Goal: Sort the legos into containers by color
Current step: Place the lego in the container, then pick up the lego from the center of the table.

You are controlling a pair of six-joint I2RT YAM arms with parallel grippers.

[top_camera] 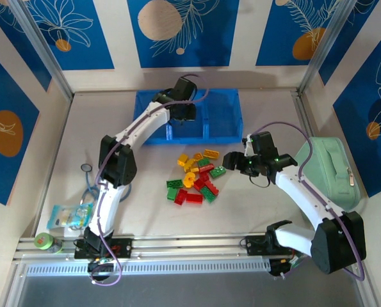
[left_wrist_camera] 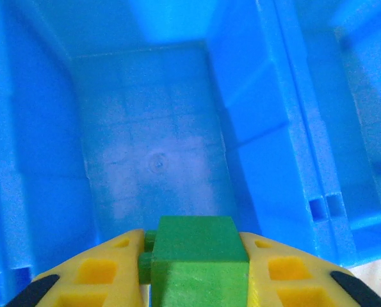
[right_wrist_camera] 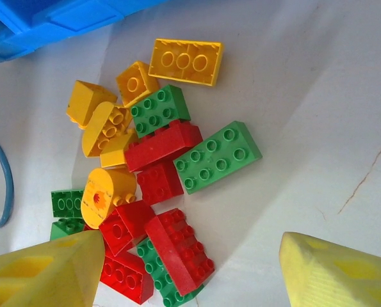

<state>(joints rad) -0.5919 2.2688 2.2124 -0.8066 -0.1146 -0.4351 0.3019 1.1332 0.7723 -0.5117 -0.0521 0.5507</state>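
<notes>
Mint case (top_camera: 328, 173) sits right, packet (top_camera: 72, 216) near-left. L arm reaches far, left gripper (left_wrist_camera: 196, 272) clamping green lego (left_wrist_camera: 200, 252) over a tray (top_camera: 222, 105) compartment. R arm bent, right gripper (top_camera: 236, 160) spread wide beside lego pile (top_camera: 195, 180) mid-table.

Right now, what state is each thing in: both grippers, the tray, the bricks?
left gripper, fingers shut on a green brick, over the tray.
right gripper, fingers open, above the lego pile.
tray, compartment below the left gripper empty.
lego pile, loose on the table, colors mixed.
</notes>
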